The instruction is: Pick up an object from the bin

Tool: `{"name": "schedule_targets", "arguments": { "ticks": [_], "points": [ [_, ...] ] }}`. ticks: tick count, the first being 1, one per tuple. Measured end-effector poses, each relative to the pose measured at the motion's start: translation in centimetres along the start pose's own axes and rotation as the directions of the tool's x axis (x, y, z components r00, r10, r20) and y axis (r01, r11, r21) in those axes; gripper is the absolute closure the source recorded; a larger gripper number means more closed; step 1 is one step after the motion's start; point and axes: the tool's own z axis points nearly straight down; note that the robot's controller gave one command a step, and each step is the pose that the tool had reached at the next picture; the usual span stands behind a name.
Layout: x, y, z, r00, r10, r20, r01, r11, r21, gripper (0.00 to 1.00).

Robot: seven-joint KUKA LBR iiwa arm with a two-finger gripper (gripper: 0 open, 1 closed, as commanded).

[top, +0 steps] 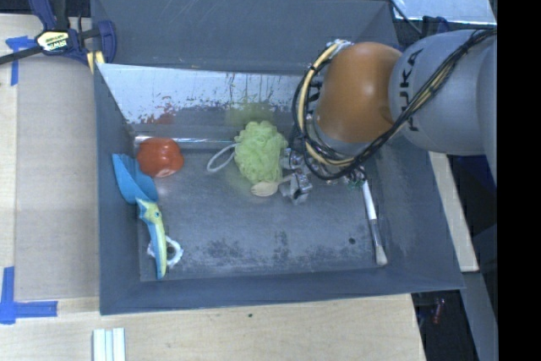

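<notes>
Gripper is low in the bin, just beside the green bath pouf lying mid-bin. Spread or pressed together, I can't tell. Nothing looks lifted, so the pick is not yet done.

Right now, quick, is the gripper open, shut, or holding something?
Gripper: cannot be told; it sits right beside the green mesh sponge.
</notes>
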Motion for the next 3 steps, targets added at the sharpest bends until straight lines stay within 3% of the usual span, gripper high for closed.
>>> {"name": "schedule_targets", "arguments": {
  "ticks": [2, 3],
  "points": [
    [0.1, 0.0, -1.1, 1.0, 0.0, -0.002, 0.0, 1.0, 0.0, 1.0],
    [0.0, -0.1, -3.5, 1.0, 0.001, -0.001, -0.001, 1.0, 0.001, 1.0]
  ]
}}
